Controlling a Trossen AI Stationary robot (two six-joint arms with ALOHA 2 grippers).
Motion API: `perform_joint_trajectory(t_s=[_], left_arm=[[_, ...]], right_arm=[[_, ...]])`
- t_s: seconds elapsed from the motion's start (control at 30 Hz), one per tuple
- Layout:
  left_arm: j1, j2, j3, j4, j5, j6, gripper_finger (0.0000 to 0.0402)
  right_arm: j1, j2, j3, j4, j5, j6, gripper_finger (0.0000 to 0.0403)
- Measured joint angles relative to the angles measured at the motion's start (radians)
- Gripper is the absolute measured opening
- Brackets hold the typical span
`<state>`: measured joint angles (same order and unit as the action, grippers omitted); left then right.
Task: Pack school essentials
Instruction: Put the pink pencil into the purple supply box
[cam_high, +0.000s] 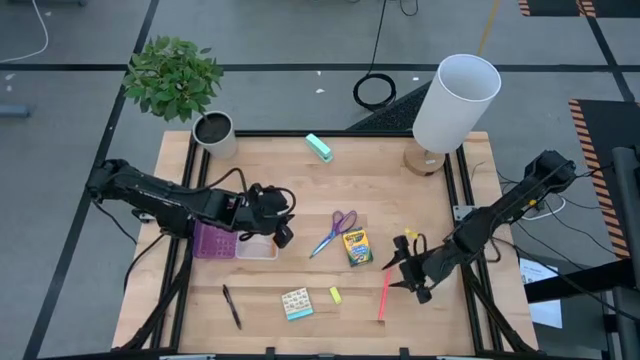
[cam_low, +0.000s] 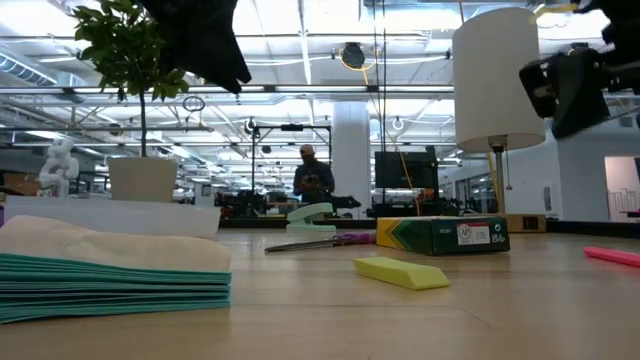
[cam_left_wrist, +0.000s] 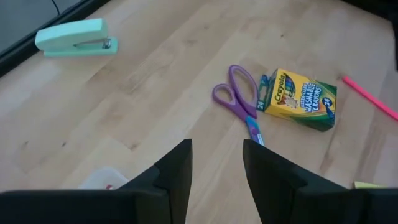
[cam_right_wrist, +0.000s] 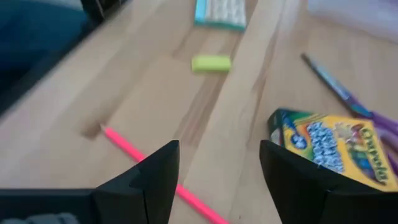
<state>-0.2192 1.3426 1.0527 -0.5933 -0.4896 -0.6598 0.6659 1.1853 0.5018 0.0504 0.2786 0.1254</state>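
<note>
Purple-handled scissors (cam_high: 335, 232) and the yellow-green crayon box (cam_high: 357, 246) lie side by side at mid-table. Near the front edge lie the black pen (cam_high: 231, 305), the patterned pad (cam_high: 296, 303), the small yellow piece (cam_high: 335, 294) and the pink pencil (cam_high: 384, 293). My left gripper (cam_left_wrist: 217, 168) hangs open above the table beside the purple-and-clear case (cam_high: 235, 243), with the scissors (cam_left_wrist: 242, 102) ahead of it. My right gripper (cam_right_wrist: 217, 177) hangs open above the pink pencil (cam_right_wrist: 130, 149), with the crayon box (cam_right_wrist: 329, 146) just beside it.
A teal stapler (cam_high: 319, 147), a potted plant (cam_high: 175, 80) and a white lamp (cam_high: 455, 100) stand along the far edge. Bare wood shows between the case and the scissors. A person (cam_low: 313, 175) stands far back in the room.
</note>
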Motion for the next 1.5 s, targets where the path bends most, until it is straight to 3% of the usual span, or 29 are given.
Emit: perform_joint_trajectory(t_s=[0.4, 0.57, 0.7, 1.1, 1.5], left_arm=[[0.026, 0.0, 0.0, 0.056, -0.001, 0.103, 0.0145], [0.048, 0.0, 0.0, 0.098, 0.002, 0.139, 0.0145], [0.064, 0.0, 0.0, 0.106, 0.026, 0.142, 0.0145], [0.062, 0.0, 0.0, 0.105, 0.03, 0.141, 0.0145], [0.061, 0.0, 0.0, 0.105, 0.048, 0.131, 0.0145]], right_arm=[[-0.003, 0.158, 0.0, 0.03, -0.101, -0.089, 0.014], [-0.006, 0.22, 0.0, 0.115, -0.107, -0.127, 0.0135], [-0.018, 0.263, -0.001, 0.151, -0.171, -0.134, 0.0135], [-0.065, 0.33, -0.001, 0.172, -0.236, -0.169, 0.0127], [-0.097, 0.345, 0.0, 0.174, -0.339, -0.193, 0.0029]])
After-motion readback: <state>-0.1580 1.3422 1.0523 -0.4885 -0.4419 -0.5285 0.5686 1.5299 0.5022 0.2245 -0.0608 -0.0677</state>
